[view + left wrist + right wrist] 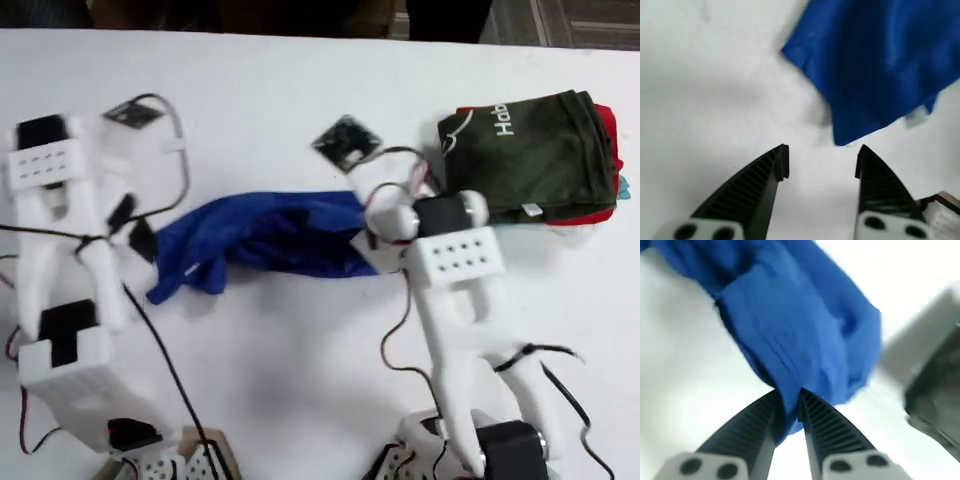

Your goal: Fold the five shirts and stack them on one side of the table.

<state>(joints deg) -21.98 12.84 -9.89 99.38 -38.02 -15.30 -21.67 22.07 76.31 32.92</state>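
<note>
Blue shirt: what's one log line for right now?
blue shirt bunched on table | right gripper shut on one end | left gripper open near other end | dark green shirt tops folded stack

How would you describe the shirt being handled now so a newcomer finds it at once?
On the white table, look at the middle: the blue shirt lies there in a long crumpled band. The right gripper is shut on one end of it. Unlike the folded stack at the table's side, with a dark green shirt on top, it is unfolded and blue.
</note>
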